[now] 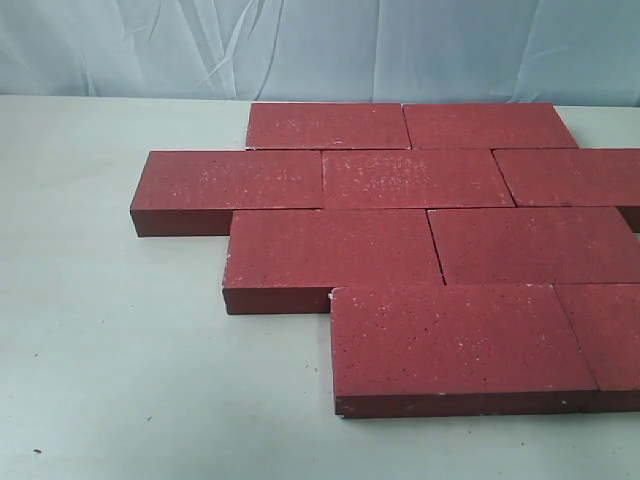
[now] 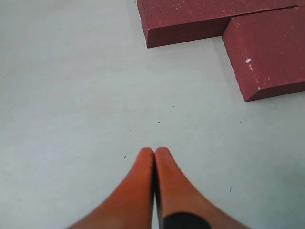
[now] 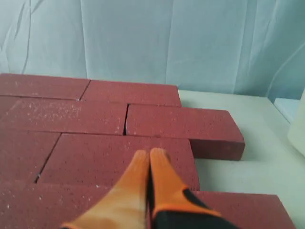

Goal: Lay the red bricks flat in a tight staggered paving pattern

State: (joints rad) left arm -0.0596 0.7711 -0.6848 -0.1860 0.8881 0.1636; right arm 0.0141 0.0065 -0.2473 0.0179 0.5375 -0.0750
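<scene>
Broad pale bench [image 1: 120, 380], backed by a crumpled pale blue cloth [image 1: 300, 45]. Spread over it, the red bricks [image 1: 418, 178]: dark red slabs, rough on top, flecked with small pale speckles, darker down the sides. All lying flat, edge against edge, in four rows, each row shifted sideways from the next, joints staggered. Beginning just short of the bench's far edge and stepping down toward its near edge. Cut off at the right by the exterior frame.

Counted in the exterior view: nine. Two in the far row, three in the next, then two, then two. The rightmost brick of the second row and of the nearest row only partly in frame. Thin dark seams here and there, otherwise touching.

Given by the exterior view alone: the whole stepped left outline of the paving. Given by the right wrist view alone: its right end [image 3: 186, 125], bare bench beyond, and an unidentifiable pale object [image 3: 298, 119] cut by the frame. Given by the left wrist view: just one brick corner [image 2: 190, 19] touching a second [image 2: 271, 52], plus open bench.

Smallest, the left hand [image 2: 155, 151]: orange fingers pressed together tip to tip, gripping nothing, over bare bench, clear of the bricks. Likewise the right hand [image 3: 149, 153]: closed, empty, over the brick tops. Not touching them.
</scene>
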